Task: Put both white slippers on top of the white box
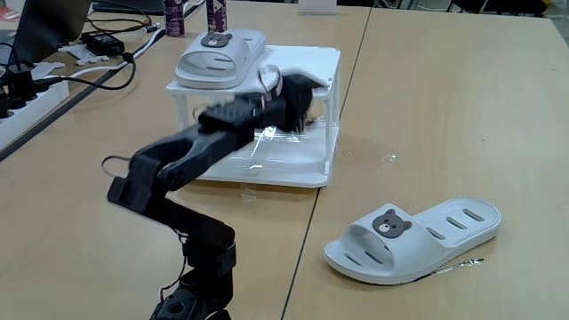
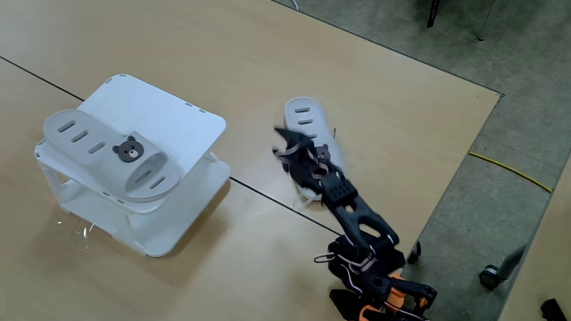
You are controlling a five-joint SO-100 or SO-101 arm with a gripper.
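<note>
On top of the white box, toward its left side in a fixed view, lies one white slipper — bear face up, its sole flat on the smooth top. The other fixed view shows the same slipper stretched across the box with its vent slots and the small bear face plain to see, part of it overhanging the box's near edge. The box stands on a wooden table, across a seam between two tabletops.

The second slipper lies on the table well apart from the box, to the lower right in the first fixed view, bear face up and open end pointing right. In the other fixed view that slipper sits to the right of the box, partly hidden behind the arm.

The black arm reaches up from its base at the bottom edge, blurred by motion. Its gripper shows in front of the box's right half in one fixed view; in the other the gripper hangs over the second slipper. The blur hides the fingers, which stand partly apart, so I cannot tell whether they touch the slipper.

Cables, a power strip and two dark bottles sit at the table's far left.
</note>
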